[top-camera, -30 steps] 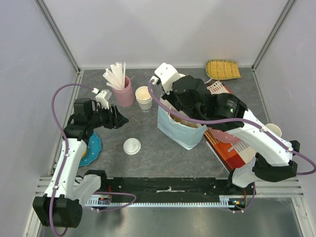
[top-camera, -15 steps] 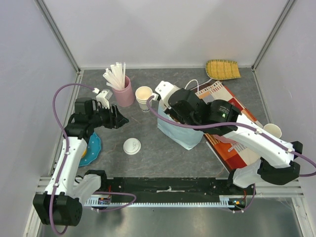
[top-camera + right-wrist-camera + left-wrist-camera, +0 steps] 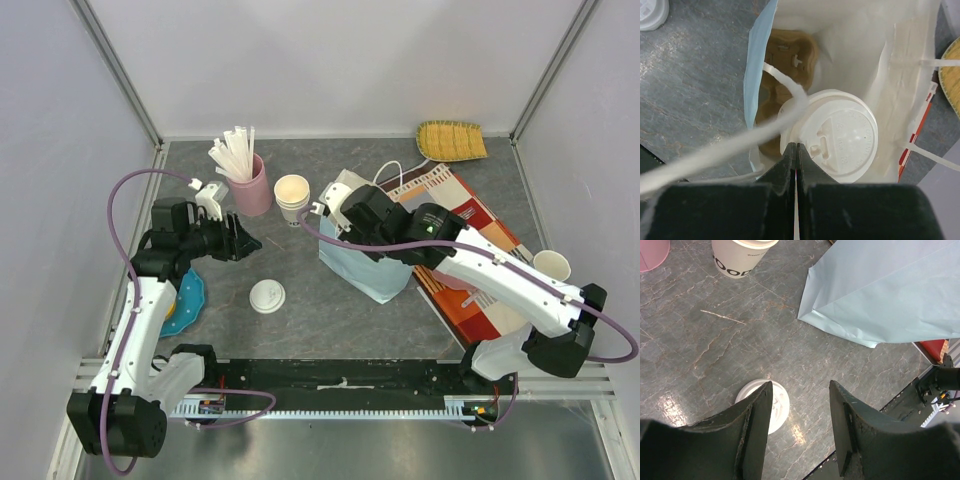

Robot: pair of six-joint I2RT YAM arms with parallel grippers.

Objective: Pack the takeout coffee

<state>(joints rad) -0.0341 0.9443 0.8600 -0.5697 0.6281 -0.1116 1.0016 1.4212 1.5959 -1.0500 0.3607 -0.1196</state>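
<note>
Takeout coffee (image 3: 840, 131) is standing upright inside the bag (image 3: 900, 50), lid facing up. Right gripper (image 3: 796, 148) is sitting pinched together; left gripper (image 3: 800, 389) is hanging apart.

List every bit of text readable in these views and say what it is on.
"OOD": bold dark letters on the paper cup, the word's start hidden round its side.
Small print above it on that cup: too small to read.
Raised marks on the takeout coffee lid: too blurred to read.
No other legible text.
</note>
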